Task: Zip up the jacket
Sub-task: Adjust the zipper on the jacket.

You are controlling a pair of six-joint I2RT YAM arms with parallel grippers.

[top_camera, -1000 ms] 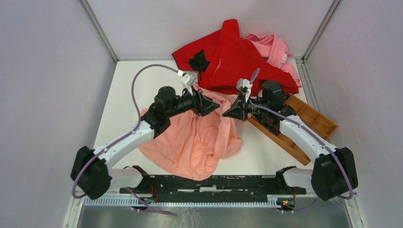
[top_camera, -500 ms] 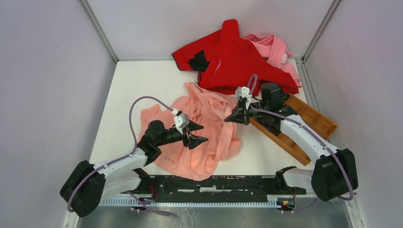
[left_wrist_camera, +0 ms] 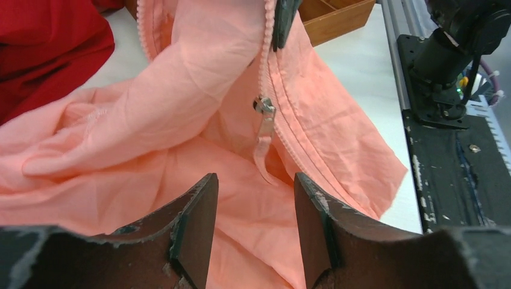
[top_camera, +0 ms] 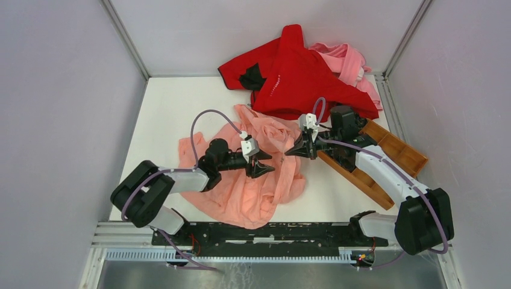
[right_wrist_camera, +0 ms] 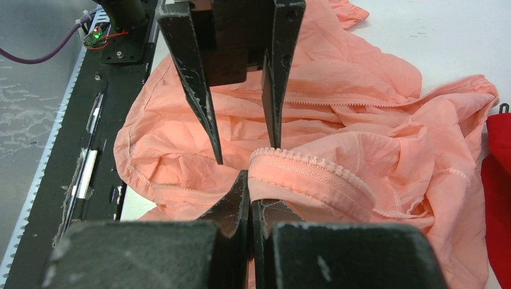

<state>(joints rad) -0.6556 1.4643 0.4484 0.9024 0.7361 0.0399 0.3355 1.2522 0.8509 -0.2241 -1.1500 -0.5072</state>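
Note:
The salmon-pink jacket (top_camera: 253,192) lies crumpled mid-table. My right gripper (top_camera: 295,149) is shut on its zipper edge. In the right wrist view the shut gripper (right_wrist_camera: 250,180) pinches the toothed zipper tape (right_wrist_camera: 313,171), which curls away to the right. My left gripper (top_camera: 260,164) hovers open over the jacket, pointing toward the right gripper. In the left wrist view the open gripper (left_wrist_camera: 254,180) holds nothing. Just ahead of it the metal zipper slider (left_wrist_camera: 263,107) sits on the tape, its fabric pull tab (left_wrist_camera: 263,138) hanging down.
A bright red garment (top_camera: 295,72) and a paler pink garment (top_camera: 349,60) are heaped at the back. A wooden tray (top_camera: 391,156) lies under the right arm at the right. The black base rail (top_camera: 271,232) runs along the near edge.
My left arm pulled back from the jacket's far edge, then swung in low over its middle, facing the right gripper. The jacket's upper part is now uncovered. The right gripper kept its hold.

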